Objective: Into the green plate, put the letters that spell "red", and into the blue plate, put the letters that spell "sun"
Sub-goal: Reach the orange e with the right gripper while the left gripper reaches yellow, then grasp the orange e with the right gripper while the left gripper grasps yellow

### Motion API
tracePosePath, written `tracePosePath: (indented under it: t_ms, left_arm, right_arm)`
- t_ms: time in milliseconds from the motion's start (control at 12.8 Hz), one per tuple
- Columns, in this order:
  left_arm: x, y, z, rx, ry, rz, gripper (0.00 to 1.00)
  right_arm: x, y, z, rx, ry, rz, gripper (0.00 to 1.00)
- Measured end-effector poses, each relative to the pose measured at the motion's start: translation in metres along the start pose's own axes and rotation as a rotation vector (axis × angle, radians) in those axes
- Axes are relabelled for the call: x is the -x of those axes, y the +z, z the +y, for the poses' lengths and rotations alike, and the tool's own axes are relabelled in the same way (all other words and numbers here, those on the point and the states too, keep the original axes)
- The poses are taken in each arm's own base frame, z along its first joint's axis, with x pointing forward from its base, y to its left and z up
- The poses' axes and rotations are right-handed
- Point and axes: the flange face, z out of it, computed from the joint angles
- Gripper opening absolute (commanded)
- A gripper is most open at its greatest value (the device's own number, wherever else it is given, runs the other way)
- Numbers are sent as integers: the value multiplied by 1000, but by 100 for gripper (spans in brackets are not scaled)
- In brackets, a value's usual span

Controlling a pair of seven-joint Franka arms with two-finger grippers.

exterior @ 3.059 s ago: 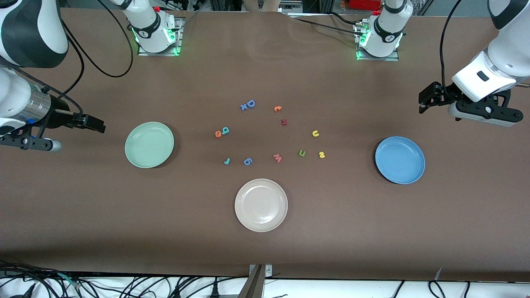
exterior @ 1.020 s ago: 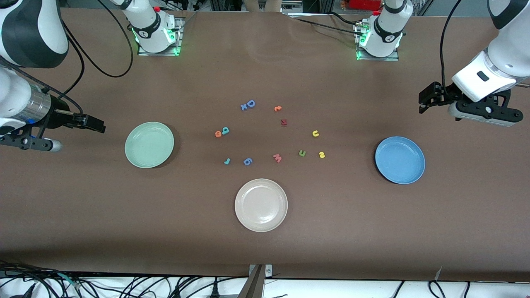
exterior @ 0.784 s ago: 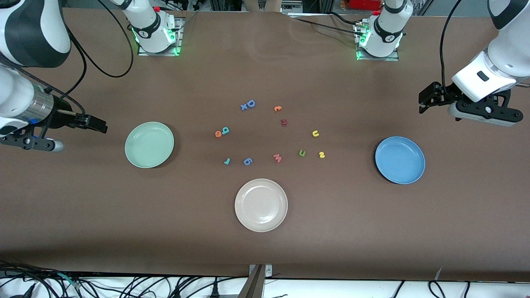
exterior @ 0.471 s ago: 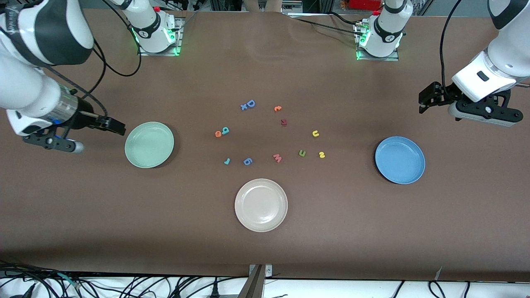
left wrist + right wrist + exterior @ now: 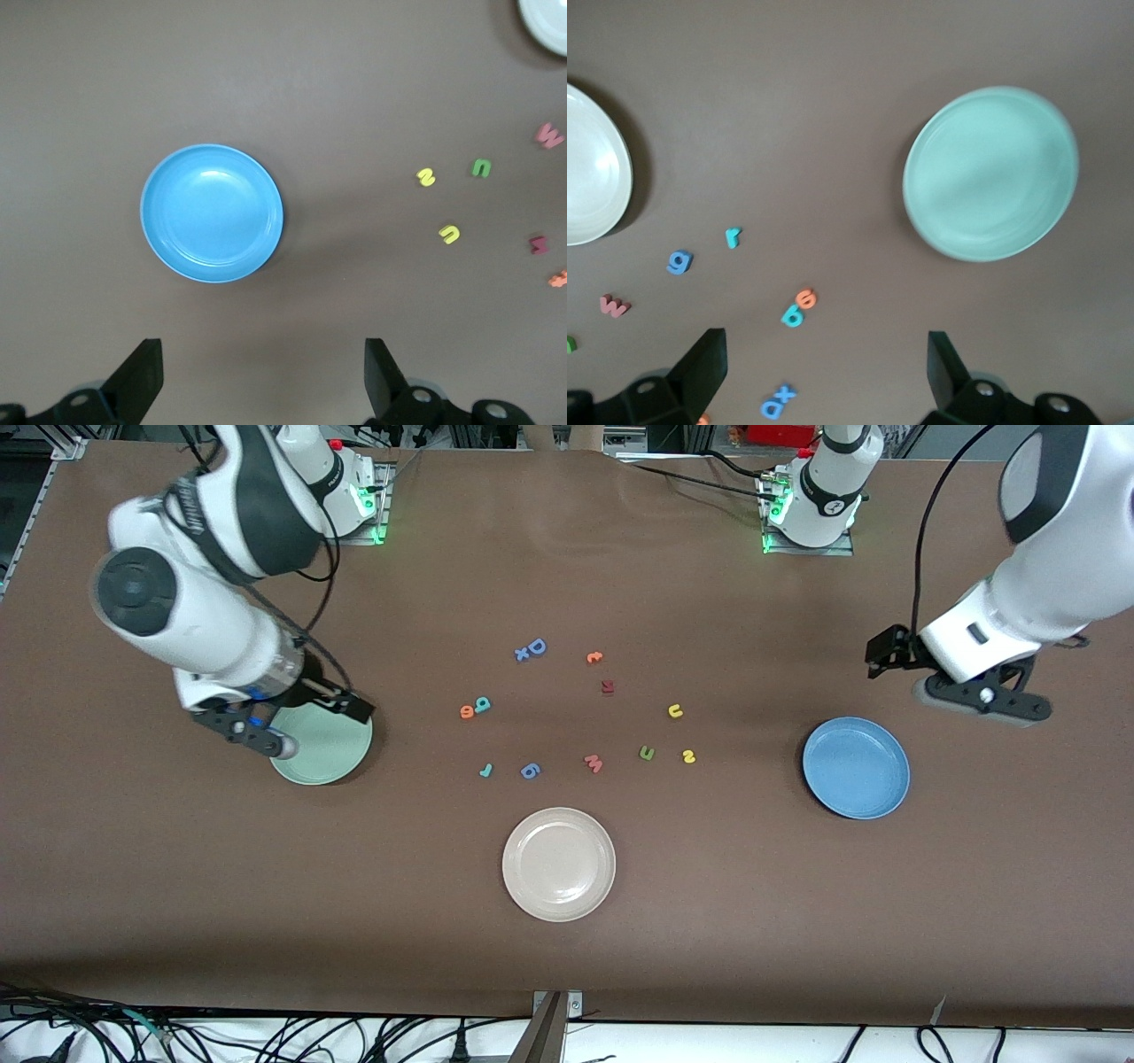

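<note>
On the table, green plate (image 5: 330,751) and blue plate (image 5: 856,767) held nothing; left gripper (image 5: 261,376) and right gripper (image 5: 826,372) were released, above.

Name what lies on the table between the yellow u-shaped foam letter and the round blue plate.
Nothing: the stretch of brown table from the yellow u-shaped foam letter to the round blue plate is bare, as the front view shows; the left wrist view agrees.
</note>
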Motion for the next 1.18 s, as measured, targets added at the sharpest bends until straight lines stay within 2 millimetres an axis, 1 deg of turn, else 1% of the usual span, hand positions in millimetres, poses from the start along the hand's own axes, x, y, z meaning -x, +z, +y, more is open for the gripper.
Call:
tracePosePath:
  t_ms: [78, 235, 392, 471, 549, 706, 863, 941, 1020, 1098, 1176]
  left_arm:
    - [-11, 16, 3, 1, 6, -9, 100]
    - [-35, 50, 19, 2, 13, -1, 100]
    - [-58, 82, 48, 7, -9, 22, 100]
    - [-67, 98, 67, 10, -19, 26, 100]
    - [-74, 112, 87, 11, -21, 31, 100]
    - [-89, 145, 123, 17, -32, 66, 100]
    - [-102, 193, 151, 25, -55, 79, 100]
    - [-105, 216, 160, 25, -61, 66, 100]
    - [-106, 234, 165, 22, -65, 47, 100]
    - [-104, 248, 170, 20, -73, 30, 100]
    - [-103, 260, 172, 21, -82, 30, 100]
  right_arm:
    - [13, 19, -9, 1, 29, -7, 99]
    - [38, 65, -24, -6, 88, -16, 99]
    - [62, 110, -35, -34, 137, -14, 99]
    - [70, 129, -37, -39, 155, -21, 99]
    - [74, 146, -37, -37, 168, -31, 99]
    - [72, 172, -37, -35, 179, -51, 99]
    - [72, 196, -41, -72, 188, -46, 99]
    - [76, 211, -41, -93, 197, -43, 99]
    - [80, 228, -40, -104, 203, -45, 99]
    - [83, 243, -36, -104, 206, -51, 99]
    - [84, 253, -33, -98, 208, -58, 99]
